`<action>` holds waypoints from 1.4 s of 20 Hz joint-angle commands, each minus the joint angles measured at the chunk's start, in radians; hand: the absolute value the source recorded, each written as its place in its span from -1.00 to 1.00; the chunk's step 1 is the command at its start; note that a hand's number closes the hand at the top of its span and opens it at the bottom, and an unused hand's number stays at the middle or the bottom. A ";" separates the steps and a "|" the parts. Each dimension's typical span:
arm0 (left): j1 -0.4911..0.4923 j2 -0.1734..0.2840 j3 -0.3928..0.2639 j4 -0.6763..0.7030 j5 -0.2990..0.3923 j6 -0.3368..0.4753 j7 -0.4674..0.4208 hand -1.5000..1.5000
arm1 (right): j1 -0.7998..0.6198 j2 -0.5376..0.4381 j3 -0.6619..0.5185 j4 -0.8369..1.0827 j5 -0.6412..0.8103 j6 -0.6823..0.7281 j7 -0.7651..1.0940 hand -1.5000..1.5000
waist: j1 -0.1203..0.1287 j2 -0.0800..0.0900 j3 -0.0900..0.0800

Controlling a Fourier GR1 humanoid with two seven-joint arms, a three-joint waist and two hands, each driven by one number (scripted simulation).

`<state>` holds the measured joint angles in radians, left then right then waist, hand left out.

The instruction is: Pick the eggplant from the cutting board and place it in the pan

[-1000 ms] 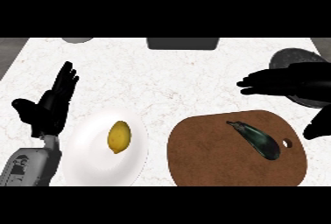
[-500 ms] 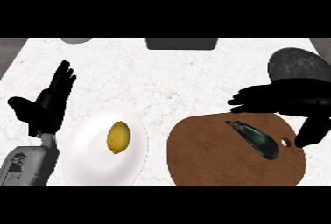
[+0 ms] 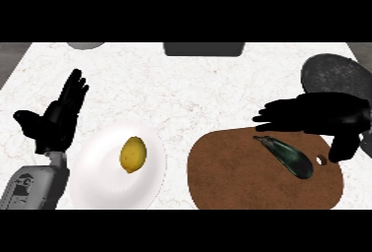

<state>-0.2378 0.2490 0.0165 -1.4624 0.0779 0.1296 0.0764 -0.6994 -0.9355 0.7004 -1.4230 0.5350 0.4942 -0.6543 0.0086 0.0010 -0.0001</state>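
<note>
**Right hand spread above eggplant on cutting board**

Countertop (image 3: 210, 83) of white marble fills the frame. At lower right lies the round brown cutting board (image 3: 240, 182), and at lower left the white plate (image 3: 102, 182) with a yellow lemon (image 3: 133, 154) on it. The dark pan (image 3: 335, 74) sits at the upper right edge, partly hidden by the right hand.

The right hand (image 3: 320, 115) shows at right of centre, over the board's upper rim, fingers stretched out toward the left and the thumb hanging down at the far right. It is open and holds nothing; whether it touches the board cannot be told. The eggplant (image 3: 287, 156) lies slantwise on the board's upper right part, just below the fingers and left of the thumb, not grasped.

The left hand (image 3: 54, 120) rests open at the left edge, fingers up.

Compared with half a second ago, the right hand has come lower and further left, so that it now hangs nearer the eggplant and uncovers more of the pan. The eggplant, board, plate and lemon lie as before.
</note>
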 commanded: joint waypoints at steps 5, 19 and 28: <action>0.028 0.000 0.010 -0.042 -0.017 -0.007 0.024 0.00 | 0.052 0.023 -0.005 -0.074 0.150 0.070 0.003 -1.00 | -0.008 -0.003 0.000; 0.012 -0.009 0.029 -0.059 -0.025 -0.036 0.049 0.00 | 0.103 0.153 0.008 0.068 0.370 0.000 -0.042 -1.00 | -0.004 -0.001 0.000; -0.002 -0.037 0.039 -0.039 -0.050 -0.008 0.053 0.00 | 0.132 0.228 0.052 0.083 0.477 0.009 -0.055 1.00 | -0.006 -0.001 0.000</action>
<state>-0.2175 0.2208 0.0538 -1.5052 0.0427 0.1023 0.1036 -0.5885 -0.7437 0.7218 -1.3318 0.9620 0.4587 -0.6717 0.0048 -0.0001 -0.0005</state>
